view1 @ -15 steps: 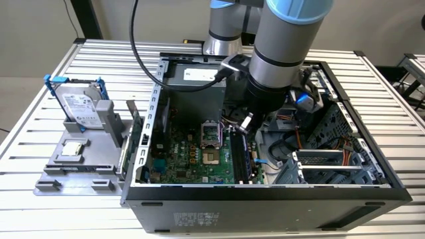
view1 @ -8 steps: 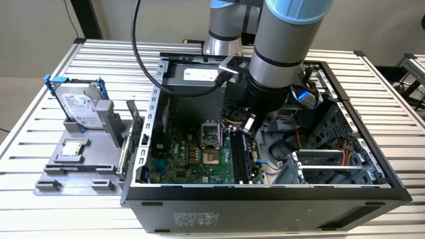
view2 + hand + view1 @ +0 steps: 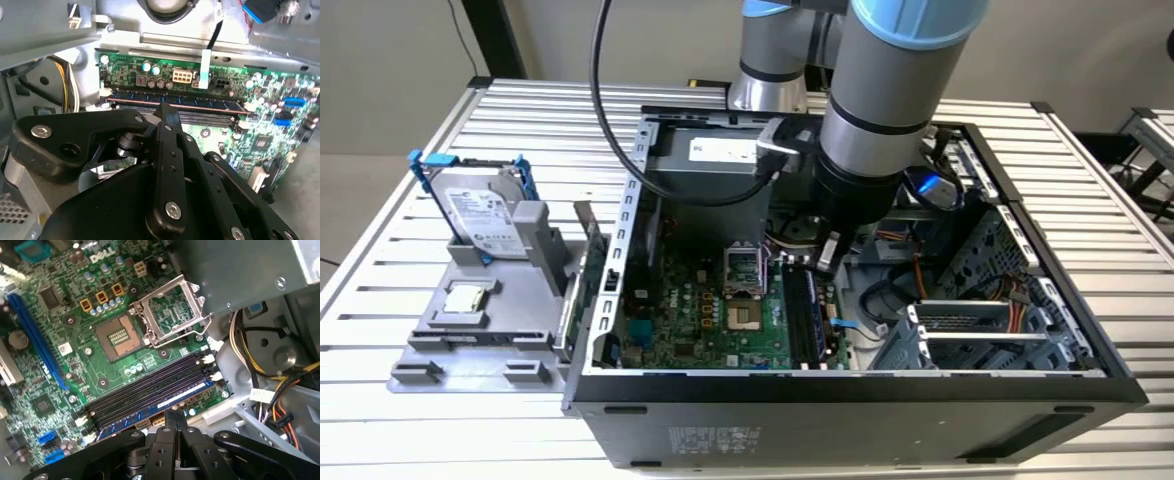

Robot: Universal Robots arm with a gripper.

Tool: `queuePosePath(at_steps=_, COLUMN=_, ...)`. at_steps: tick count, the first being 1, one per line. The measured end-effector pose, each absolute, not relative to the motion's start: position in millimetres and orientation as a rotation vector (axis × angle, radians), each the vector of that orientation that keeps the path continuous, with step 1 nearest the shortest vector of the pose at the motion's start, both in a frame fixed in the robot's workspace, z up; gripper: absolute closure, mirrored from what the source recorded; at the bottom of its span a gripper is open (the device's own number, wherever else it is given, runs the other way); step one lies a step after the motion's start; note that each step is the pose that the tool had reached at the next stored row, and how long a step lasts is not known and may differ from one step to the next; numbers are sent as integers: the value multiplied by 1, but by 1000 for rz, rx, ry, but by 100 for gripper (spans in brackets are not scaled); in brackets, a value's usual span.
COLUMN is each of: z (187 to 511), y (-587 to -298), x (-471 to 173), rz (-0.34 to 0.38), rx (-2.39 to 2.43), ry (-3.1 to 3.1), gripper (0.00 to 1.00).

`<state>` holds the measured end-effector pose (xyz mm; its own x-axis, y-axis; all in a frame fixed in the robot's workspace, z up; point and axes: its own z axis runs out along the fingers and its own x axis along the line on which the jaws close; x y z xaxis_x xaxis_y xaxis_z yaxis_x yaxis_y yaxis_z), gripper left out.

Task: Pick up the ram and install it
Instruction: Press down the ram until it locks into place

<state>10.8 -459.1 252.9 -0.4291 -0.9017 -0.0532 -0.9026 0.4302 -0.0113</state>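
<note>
end effector point(image 3: 176, 416): fingers pinched together, holding nothing | ram point(image 3: 150, 405): seated in slot, centre frame, just beyond fingertips | long axis crosswise to fingers

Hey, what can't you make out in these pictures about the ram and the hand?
- Whether the hand touches the ram: in the first wrist view, the hand's own black body covers that spot.
- Whether the ram's end clips are latched: too small to tell in the first wrist view.
- The part of the motherboard behind the arm: hidden in the exterior view.
</note>
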Motion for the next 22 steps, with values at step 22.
queuePosePath(at_steps=22, z=250, y=-461, x=11, rz=40, rx=-2030, ry=2334, gripper=100)
